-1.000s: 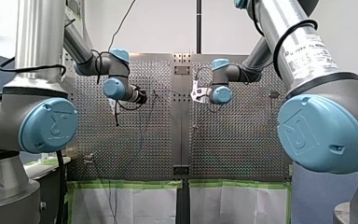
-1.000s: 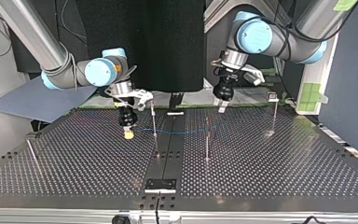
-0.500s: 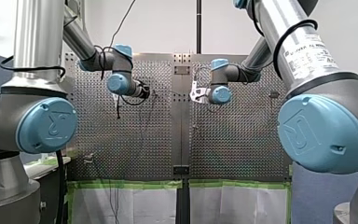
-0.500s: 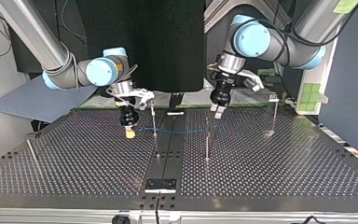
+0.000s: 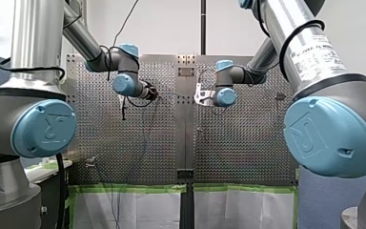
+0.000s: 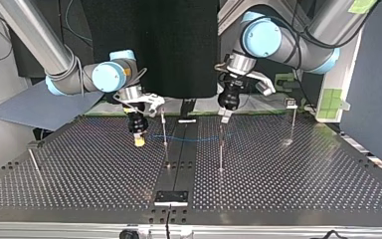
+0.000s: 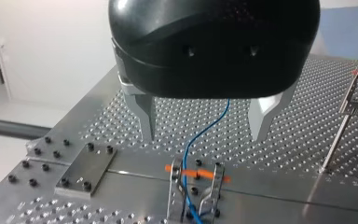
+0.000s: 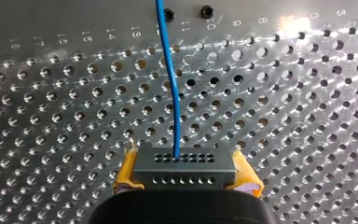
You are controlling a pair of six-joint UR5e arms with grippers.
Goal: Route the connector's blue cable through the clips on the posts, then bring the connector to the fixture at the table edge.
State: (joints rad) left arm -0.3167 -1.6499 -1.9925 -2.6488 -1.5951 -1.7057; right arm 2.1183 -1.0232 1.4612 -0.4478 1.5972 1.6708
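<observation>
So, my right tool is clamped on the connector, with its yellow pads pressed against the two ends. It sits low over the tabletop at the top view's left. Gripping by the ends leaves the holed face free. The blue cable leaves that face straight ahead, which I judge keeps the line lightly taut toward the posts.

In the top view the cable passes the thin post beside the connector and runs on toward the middle post. My left tool hangs above that post, its metal fingers spread wide and holding nothing. The cable runs under the gap and down between the two prongs of the clip. I'd say the tool stands astride so it can pinch the cable and seat it.

Routing looks partway done. The connector is well apart from the dark plate at the tabletop's near edge, which I take to join the table's two halves.
</observation>
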